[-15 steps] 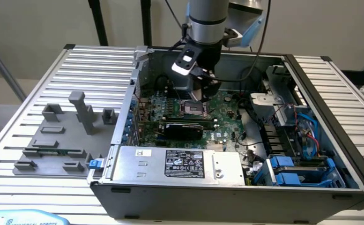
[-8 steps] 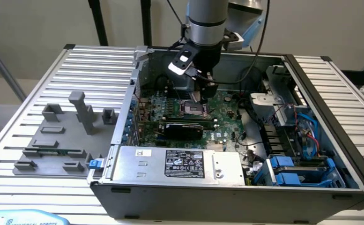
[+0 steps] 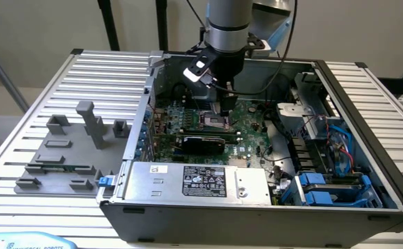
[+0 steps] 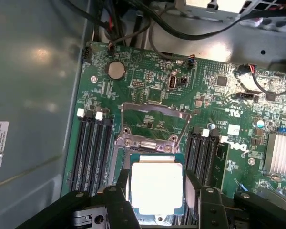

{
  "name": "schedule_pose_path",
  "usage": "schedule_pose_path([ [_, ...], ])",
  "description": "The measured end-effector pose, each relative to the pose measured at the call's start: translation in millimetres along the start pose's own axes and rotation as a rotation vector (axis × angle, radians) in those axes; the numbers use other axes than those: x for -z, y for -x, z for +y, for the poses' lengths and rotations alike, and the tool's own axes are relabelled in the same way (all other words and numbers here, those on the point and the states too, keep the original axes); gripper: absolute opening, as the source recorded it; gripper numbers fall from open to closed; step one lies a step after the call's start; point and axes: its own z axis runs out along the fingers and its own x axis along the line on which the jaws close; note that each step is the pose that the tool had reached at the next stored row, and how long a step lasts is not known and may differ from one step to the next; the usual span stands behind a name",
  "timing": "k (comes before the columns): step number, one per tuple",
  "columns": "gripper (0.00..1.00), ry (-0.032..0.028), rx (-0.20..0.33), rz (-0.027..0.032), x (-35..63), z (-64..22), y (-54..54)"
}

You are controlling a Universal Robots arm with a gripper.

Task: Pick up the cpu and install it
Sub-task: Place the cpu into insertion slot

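Observation:
The cpu (image 4: 155, 183), a flat square chip with a bright silver top and a blue-green rim, sits between my two dark fingers (image 4: 123, 186). My gripper (image 4: 157, 195) is shut on its sides. It hangs just over the motherboard's cpu socket (image 4: 150, 152), whose metal load plate (image 4: 155, 119) is swung up and open. In the exterior view my gripper (image 3: 225, 115) reaches straight down into the open computer case (image 3: 367, 124), right above the socket (image 3: 213, 121); how close the chip is to the socket's contacts I cannot tell.
Black memory slots (image 4: 93, 148) flank the socket on both sides, and a finned heat sink (image 4: 281, 152) stands nearby. Cables (image 4: 181, 28) run along the case wall. A power supply (image 3: 197, 181) and blue drive bays (image 3: 325, 189) fill the case's near side. Grey fixture blocks (image 3: 83, 124) and a green memory stick (image 3: 59, 168) lie on the exterior view's left.

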Motion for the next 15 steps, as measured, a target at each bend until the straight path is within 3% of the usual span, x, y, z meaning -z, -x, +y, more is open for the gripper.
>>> schedule_pose_path([
  [6,0.55,-0.0005,-0.073,-0.0052,-2.8,-1.0,-0.2],
  [15,0.55,-0.0035,-0.107,-0.0104,-8.9,-12.1,-2.2],
])
